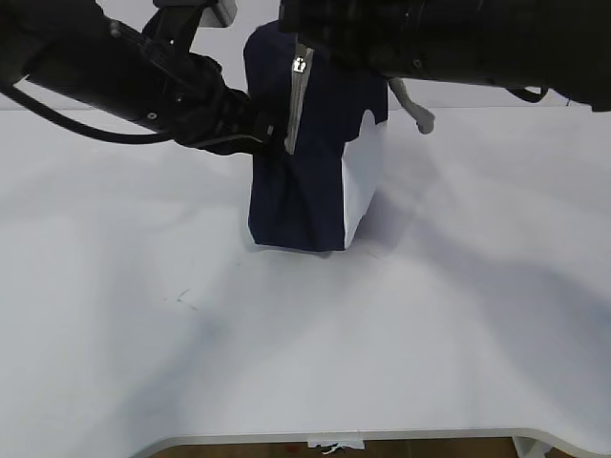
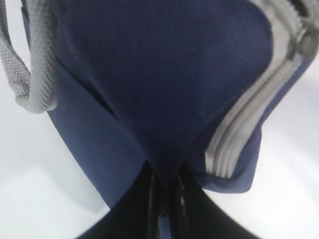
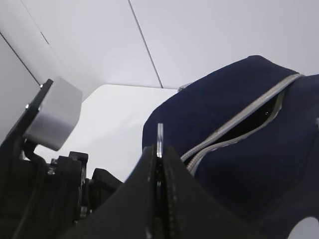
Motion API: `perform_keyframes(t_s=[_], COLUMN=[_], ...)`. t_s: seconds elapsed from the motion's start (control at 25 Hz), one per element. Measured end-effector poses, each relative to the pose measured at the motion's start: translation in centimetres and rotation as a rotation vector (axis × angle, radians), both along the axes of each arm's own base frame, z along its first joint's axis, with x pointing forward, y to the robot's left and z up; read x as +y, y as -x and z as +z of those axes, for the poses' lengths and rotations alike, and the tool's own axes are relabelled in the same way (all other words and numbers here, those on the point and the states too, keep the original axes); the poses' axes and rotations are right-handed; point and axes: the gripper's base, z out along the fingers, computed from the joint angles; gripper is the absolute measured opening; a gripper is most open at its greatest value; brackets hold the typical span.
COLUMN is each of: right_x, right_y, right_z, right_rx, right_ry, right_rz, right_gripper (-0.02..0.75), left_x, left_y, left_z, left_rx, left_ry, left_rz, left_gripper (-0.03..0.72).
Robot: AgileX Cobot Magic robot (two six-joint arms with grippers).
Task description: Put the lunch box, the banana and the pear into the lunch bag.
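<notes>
The navy lunch bag [image 1: 305, 181] with a white side panel stands upright at the middle of the table. My left gripper [image 1: 270, 134] comes in from the left and is shut on a fold of the bag's navy fabric [image 2: 167, 191], just beside the lower end of the grey zipper [image 2: 249, 119]. Above the bag, my right gripper [image 1: 304, 48] is shut on the metal zipper pull [image 3: 160, 137]. The zipper [image 3: 239, 119] gapes slightly near the top. The lunch box, the banana and the pear are out of view.
A grey rope handle [image 1: 415, 110] sticks out behind the bag on the right, another hangs at the left of the left wrist view [image 2: 37, 69]. The white table [image 1: 286, 363] stretches to its front edge [image 1: 334, 437]. The left arm [image 3: 45, 189] shows beside the right gripper.
</notes>
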Motion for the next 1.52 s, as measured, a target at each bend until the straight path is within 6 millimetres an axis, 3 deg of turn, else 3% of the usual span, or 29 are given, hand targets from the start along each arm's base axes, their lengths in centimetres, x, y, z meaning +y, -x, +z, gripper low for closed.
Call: perform_keyframes(t_s=[0.44, 0.84, 1.04, 1.52], right_x=[-1.0, -1.4, -1.0, -2.5], right_y=[-1.5, -5.4, -7.4, -13.3], right_z=[1.2, 1.8, 1.4, 0.8], right_rx=[0.019, 0.026, 0.040, 0.075], right_ry=[0.019, 0.048, 0.074, 0.090], right_rz=[-0.027, -0.064, -0.065, -0.122], right_gripper=[0.001, 0.001, 0.001, 0.001], left_x=[0.3, 0.6, 0.7, 1.0], left_y=[0.3, 0.7, 0.9, 1.4], left_z=[-0.1, 0.5, 0.4, -0.1], left_rx=[-0.019, -0.043, -0.040, -0.027], left_ry=[-0.081, -0.102, -0.112, -0.126], left_rz=[-0.060, -0.078, -0.084, -0.088], left_gripper=[0.003, 0.003, 0.003, 0.002])
